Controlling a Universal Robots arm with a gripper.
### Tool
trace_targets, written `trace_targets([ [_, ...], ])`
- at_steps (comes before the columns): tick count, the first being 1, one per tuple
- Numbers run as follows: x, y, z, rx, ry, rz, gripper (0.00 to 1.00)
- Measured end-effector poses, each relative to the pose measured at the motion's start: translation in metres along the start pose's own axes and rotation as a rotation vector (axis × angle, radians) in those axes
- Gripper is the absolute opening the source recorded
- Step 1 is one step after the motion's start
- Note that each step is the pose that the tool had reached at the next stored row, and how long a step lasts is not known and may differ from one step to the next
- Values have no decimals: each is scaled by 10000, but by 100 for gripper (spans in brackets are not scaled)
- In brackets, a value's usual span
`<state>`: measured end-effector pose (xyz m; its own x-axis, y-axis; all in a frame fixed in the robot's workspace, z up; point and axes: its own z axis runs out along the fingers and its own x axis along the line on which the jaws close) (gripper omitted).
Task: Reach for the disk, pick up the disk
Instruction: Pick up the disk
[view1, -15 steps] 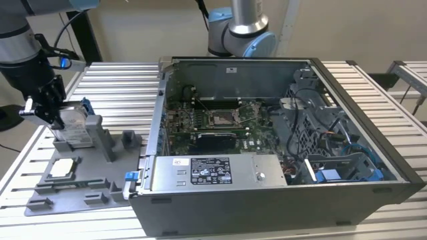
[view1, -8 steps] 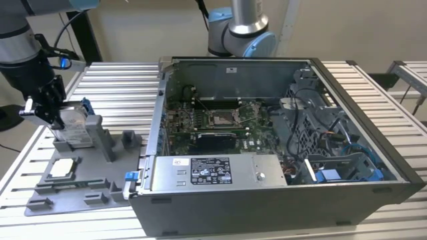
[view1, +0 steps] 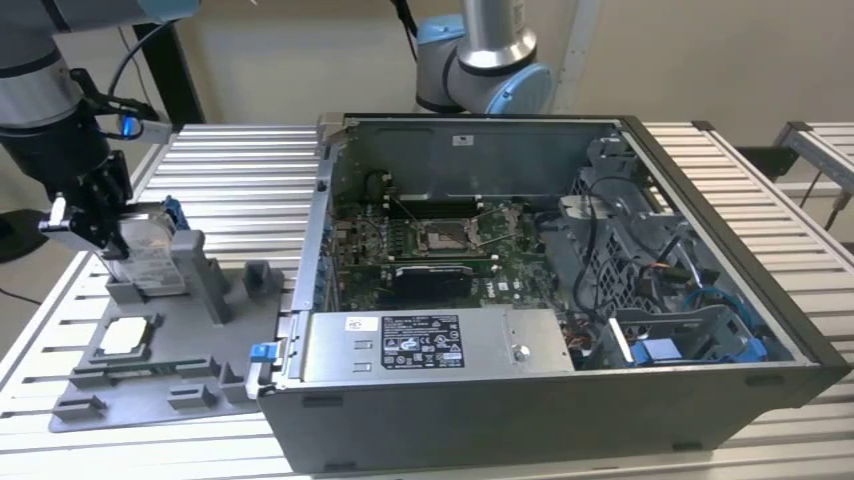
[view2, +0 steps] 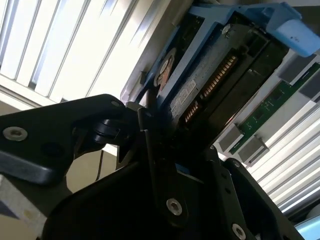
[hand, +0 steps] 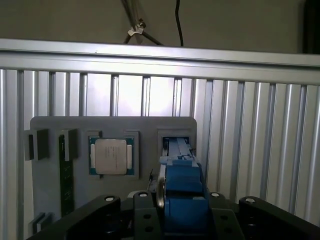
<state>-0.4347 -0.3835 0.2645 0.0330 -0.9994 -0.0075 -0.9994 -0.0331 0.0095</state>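
The disk (view1: 151, 250) stands on edge in a holder at the back of the grey fixture plate (view1: 147, 395), on the exterior view's left. It is a silver drive in a blue bracket. My gripper (view1: 114, 228) comes down over it from above and is shut on it, one black finger on each flat side. In the second wrist view the disk (view2: 210, 85) fills the space just beyond a dark finger (view2: 150, 150). In the first wrist view its blue bracket (hand: 182, 187) sits between my gripper's (hand: 181, 215) black fingers, above the plate's slot (hand: 176, 142).
A square silver chip (view1: 123, 335) (hand: 111, 156) lies in its tray on the plate, beside a dark memory stick (hand: 66, 175). The open computer case (view1: 534, 420) stands close on the exterior view's right, with a grey box (view1: 427, 345) inside. A second arm (view1: 487, 70) stands behind it.
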Motion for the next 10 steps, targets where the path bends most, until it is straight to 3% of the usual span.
trace_targets([
  [10, 0, 0, 3, 2, -1, 0, 0],
])
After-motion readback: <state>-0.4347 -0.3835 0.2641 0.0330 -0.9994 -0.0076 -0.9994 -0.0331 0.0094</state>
